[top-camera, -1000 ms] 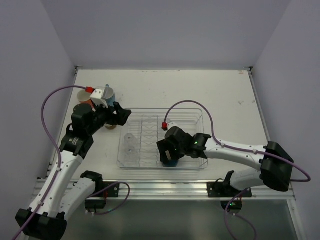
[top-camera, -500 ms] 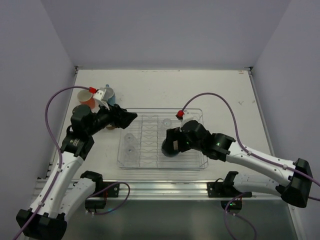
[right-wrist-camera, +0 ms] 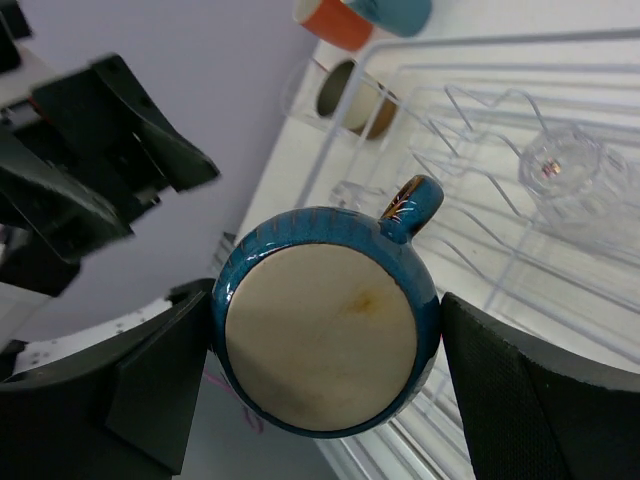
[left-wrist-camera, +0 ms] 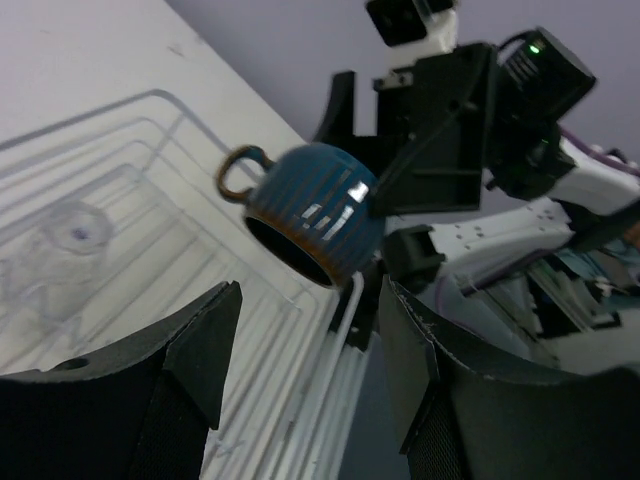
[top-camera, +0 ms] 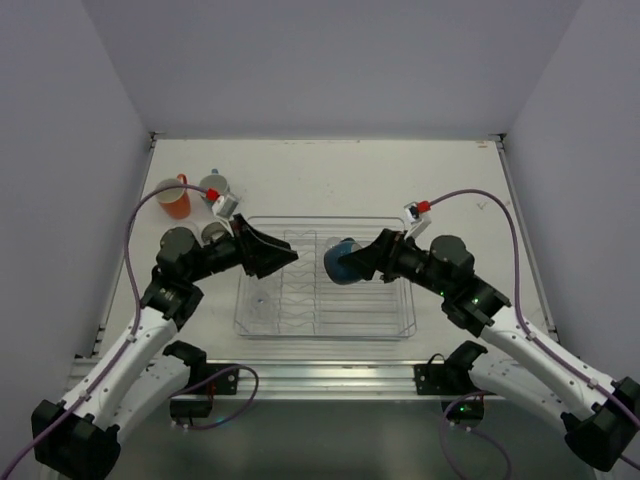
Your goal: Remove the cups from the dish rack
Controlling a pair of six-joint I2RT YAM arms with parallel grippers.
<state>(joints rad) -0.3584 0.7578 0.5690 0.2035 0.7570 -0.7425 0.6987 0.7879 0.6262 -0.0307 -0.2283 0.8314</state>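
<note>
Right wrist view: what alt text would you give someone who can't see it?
A dark blue cup, pale base toward the camera, is clamped in the right gripper. Behind it lies the clear dish rack holding clear tumblers, with a tan cup, orange mug and light blue mug beyond.

A dark blue cup (top-camera: 340, 262) is held on its side between the fingers (top-camera: 370, 262) of the right gripper (top-camera: 356, 264), above the middle of the dish rack (top-camera: 392, 326). The left gripper (top-camera: 278, 257) is seen over the rack's left part, pointed toward the cup but apart from it. Clear tumblers are seen inside the rack. On the surface (top-camera: 330, 175) beyond the rack's left end, an orange mug (top-camera: 176, 201) and a light blue mug (top-camera: 213, 187) are set side by side, with a tan cup (top-camera: 214, 233) just beside the rack
</note>
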